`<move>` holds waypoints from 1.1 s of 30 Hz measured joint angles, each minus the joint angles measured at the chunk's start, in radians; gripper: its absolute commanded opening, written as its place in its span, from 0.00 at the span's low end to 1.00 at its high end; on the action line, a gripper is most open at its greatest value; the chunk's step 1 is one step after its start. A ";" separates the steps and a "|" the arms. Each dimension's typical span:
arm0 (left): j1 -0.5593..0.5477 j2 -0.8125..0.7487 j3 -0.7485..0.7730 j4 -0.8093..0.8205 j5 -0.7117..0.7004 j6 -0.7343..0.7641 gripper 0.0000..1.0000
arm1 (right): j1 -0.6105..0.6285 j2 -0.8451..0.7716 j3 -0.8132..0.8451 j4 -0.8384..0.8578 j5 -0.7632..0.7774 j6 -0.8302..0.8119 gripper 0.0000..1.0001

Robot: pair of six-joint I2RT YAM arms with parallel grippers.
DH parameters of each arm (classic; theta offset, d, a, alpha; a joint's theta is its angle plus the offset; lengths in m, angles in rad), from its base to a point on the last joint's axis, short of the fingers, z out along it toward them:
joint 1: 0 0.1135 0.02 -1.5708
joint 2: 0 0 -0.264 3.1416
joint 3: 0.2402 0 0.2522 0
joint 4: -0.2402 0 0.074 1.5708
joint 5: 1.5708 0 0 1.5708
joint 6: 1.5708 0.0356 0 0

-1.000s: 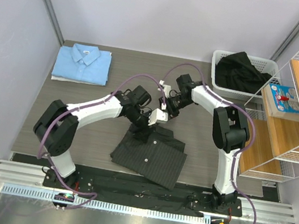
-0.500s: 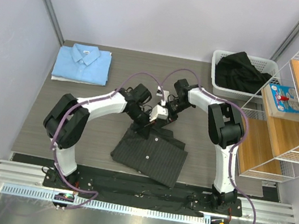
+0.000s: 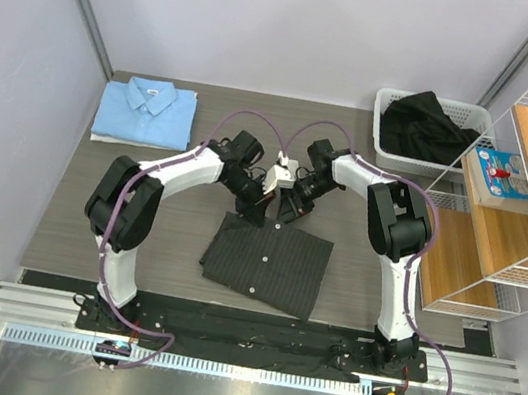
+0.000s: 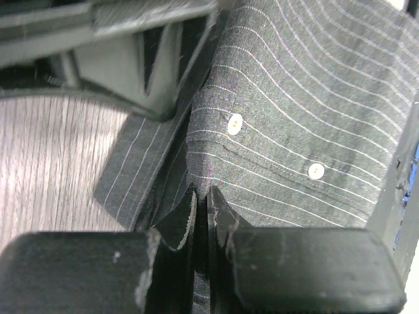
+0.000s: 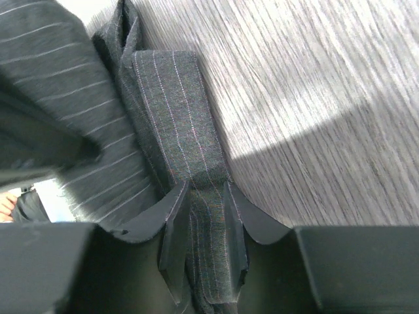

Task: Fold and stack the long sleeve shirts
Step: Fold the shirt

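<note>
The pinstriped shirt (image 3: 268, 264) lies partly folded mid-tabletop (image 3: 141, 207), well apart from the folded light blue shirt (image 3: 146, 112) at the far-left corner. The left gripper (image 4: 201, 209) is clamped on its far edge near the buttons, and the right gripper's fingers stand apart over a narrow band beside it. The fold seems under way; next, both should open and lift away.
</note>
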 measured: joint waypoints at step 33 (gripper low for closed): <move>0.239 0.090 0.095 -0.218 0.037 -0.023 0.69 | -0.149 -0.316 -0.183 -0.181 0.215 -0.172 0.79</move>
